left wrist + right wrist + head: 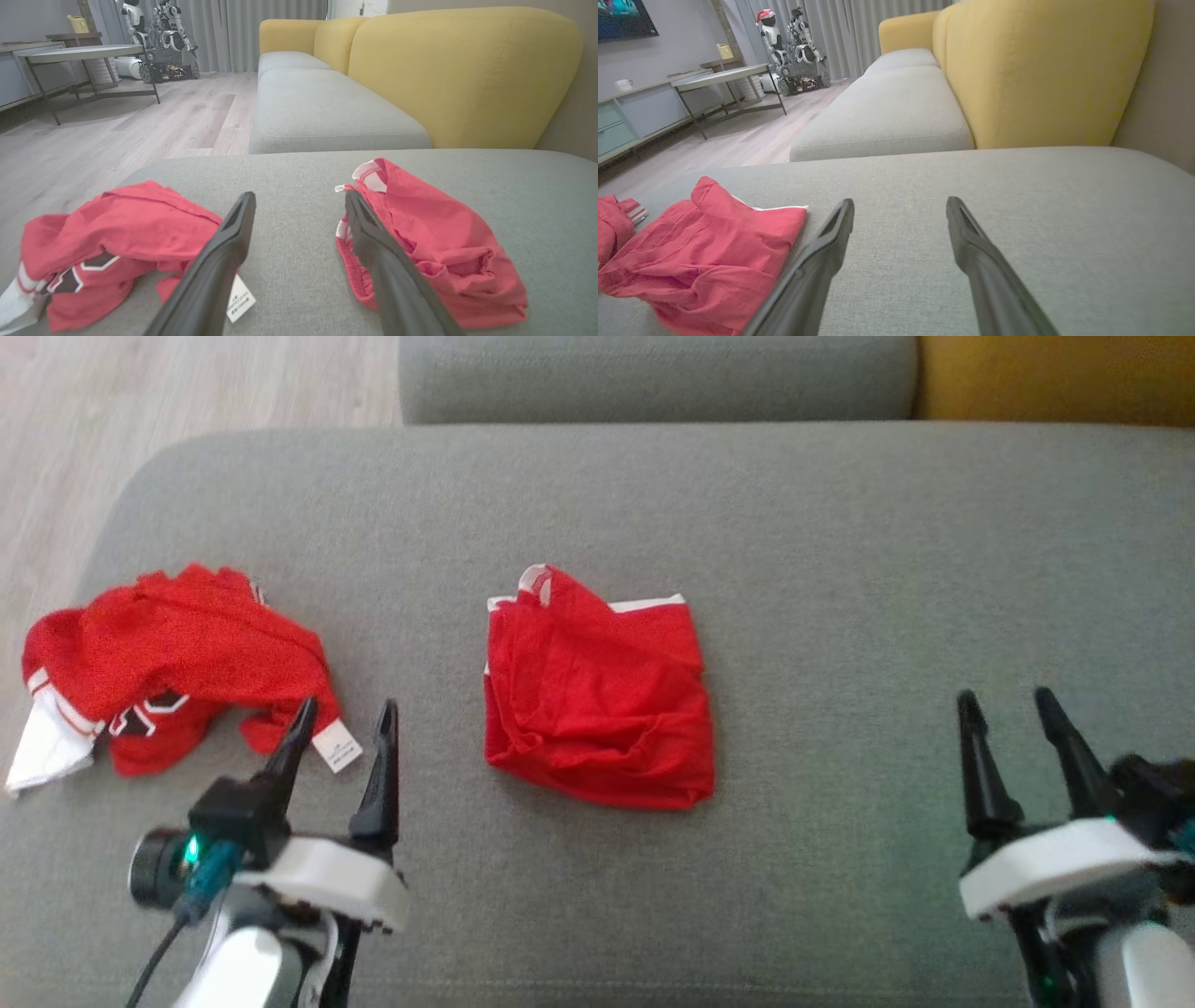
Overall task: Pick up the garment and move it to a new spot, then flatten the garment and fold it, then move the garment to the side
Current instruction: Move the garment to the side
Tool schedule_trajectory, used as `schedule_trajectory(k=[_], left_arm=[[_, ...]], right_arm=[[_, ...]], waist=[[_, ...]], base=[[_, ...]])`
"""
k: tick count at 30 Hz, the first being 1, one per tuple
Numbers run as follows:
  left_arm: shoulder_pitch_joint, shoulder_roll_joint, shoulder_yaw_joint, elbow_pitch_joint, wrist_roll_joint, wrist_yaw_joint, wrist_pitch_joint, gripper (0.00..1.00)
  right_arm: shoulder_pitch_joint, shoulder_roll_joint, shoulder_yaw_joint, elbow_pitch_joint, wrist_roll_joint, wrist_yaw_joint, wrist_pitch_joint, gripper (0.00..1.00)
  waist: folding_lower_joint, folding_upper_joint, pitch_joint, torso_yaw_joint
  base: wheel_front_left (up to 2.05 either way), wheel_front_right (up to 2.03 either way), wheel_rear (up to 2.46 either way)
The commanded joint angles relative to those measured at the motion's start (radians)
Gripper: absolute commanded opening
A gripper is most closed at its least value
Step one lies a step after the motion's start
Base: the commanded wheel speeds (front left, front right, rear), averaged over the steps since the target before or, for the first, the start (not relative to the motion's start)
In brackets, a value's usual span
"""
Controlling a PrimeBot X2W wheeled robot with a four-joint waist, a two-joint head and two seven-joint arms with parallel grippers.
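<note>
On the grey sofa seat (840, 569), a broad cushion of coarse woven fabric with a rounded corner, two pieces of clothing are lying well apart.

Item one: the garment (168, 672), a red T-shirt of thin knit, is sitting crumpled in a loose mound near the left end of the seat. A white sleeve with red stripes is spilling out at its left edge, part of a black print with a white outline is showing on its front, and a small white tag (337, 745) with fine print is sticking out at its right hem.

Item two: a smaller red cloth (597, 700) with thin white edging is lying in the middle of the seat, folded into a rough square with soft creases.

Item three: the left gripper (347, 707), with long, dark, tapering fingers, is hovering at the T-shirt's right hem. Its jaws are standing wide apart and holding nothing. The tag is showing between the fingers; neither finger is touching the cloth.

Item four: the right gripper (1005, 695) is hovering over bare cushion well to the right of the smaller cloth, jaws likewise spread wide and empty.

Behind the seat, a smooth mustard-yellow backrest (1055, 378) and pale wooden floor (140, 392) are showing.
</note>
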Motion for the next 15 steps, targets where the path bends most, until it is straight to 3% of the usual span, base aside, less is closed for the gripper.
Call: schedule_trajectory(k=[1,15], left_arm=[[-0.065,0.016,0.032,-0.038,0.003,-0.002,-0.009,1.0],[-0.216,-0.058,-0.023,0.022,0.023,-0.044,-0.059,1.0]], right_arm=[[-0.058,-0.009,0.03,-0.03,0.006,-0.001,-0.002,1.0],[-0.342,0.007,0.259,0.398,0.1,-0.001,-0.05,1.0]], waist=[[0.0,0.0,0.02,0.017],[0.0,0.0,0.159,0.127]], base=[[0.0,0.0,0.0],[0.0,0.0,0.0]])
